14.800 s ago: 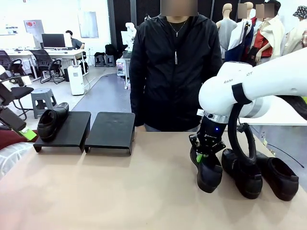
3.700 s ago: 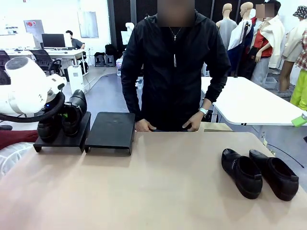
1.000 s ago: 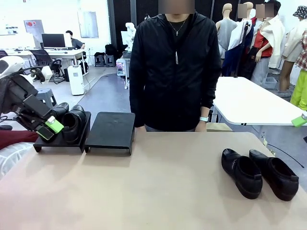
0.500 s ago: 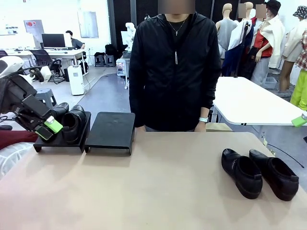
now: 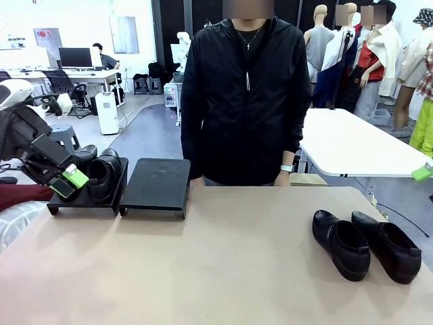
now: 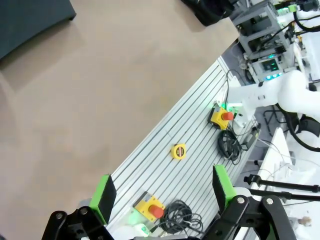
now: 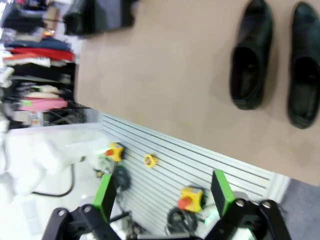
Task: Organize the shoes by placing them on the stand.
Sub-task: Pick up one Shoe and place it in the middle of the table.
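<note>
One pair of shoes (image 5: pixel 103 177) sits side by side on the left panel of the stand (image 5: pixel 159 184), and the other pair (image 5: pixel 342 245) lies on the bench (image 5: pixel 216 271) at the right, well apart from the stand. The left pincer (image 5: pixel 70 183) hangs just beside the shoes on the stand, spread wide and holding nothing. The right pincer (image 7: pixel 162 195) is likewise wide and empty.

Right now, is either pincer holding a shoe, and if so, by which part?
Nothing is held. The left pincer is open near the stand, with nothing between its pads. The right pincer is open and empty too.
</note>
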